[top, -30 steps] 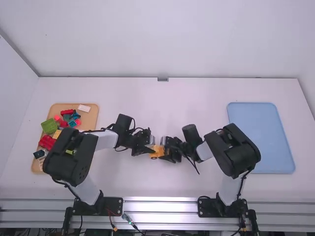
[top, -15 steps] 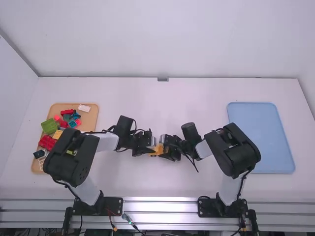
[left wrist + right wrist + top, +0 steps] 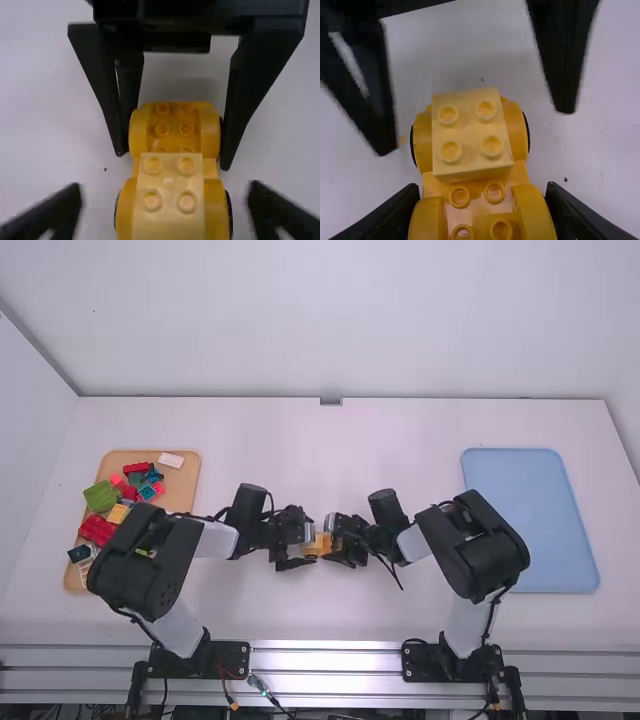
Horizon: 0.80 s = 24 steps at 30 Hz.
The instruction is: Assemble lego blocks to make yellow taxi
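Both wrist views crop the yellow car point(image 3: 471, 150).

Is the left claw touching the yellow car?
It looks so. The left wrist view shows each finger of the open left claw right up against the yellow car.

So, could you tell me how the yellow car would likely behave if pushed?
The yellow car would probably roll once let go, as dark wheel edges show at its sides. It looks like hard, studded plastic, so it should feel stiff. The pale yellow block stands raised at one end, so a high push there might knock it loose.
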Each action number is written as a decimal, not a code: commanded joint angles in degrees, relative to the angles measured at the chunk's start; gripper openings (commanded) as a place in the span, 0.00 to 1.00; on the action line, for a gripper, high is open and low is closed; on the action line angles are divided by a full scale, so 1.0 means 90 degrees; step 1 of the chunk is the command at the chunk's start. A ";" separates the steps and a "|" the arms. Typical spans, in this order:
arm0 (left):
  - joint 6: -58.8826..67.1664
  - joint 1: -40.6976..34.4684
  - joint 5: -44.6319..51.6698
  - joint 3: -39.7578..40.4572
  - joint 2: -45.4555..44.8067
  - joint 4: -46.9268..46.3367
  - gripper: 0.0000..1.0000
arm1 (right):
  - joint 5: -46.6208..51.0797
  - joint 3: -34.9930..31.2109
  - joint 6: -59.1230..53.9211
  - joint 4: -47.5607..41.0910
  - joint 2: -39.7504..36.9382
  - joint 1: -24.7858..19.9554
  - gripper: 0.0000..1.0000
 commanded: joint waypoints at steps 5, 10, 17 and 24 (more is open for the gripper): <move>-0.0520 0.0051 0.0299 -0.0053 -0.0797 -0.0073 0.99 | 0.0112 0.0005 0.0010 -0.0080 0.0097 0.0032 0.65; -0.0517 0.0049 0.0585 -0.0056 -0.1362 -0.0425 0.65 | 0.0109 0.0005 0.0015 -0.0080 0.0097 0.0032 0.68; -0.0520 0.0022 0.0503 -0.0044 -0.1161 -0.0539 0.02 | 0.0061 0.0005 0.0012 -0.0087 0.0097 0.0032 0.68; -0.0682 -0.0012 0.0219 0.0233 -0.0651 -0.0593 0.02 | 0.0066 0.0005 0.0058 -0.0087 0.0097 0.0032 0.68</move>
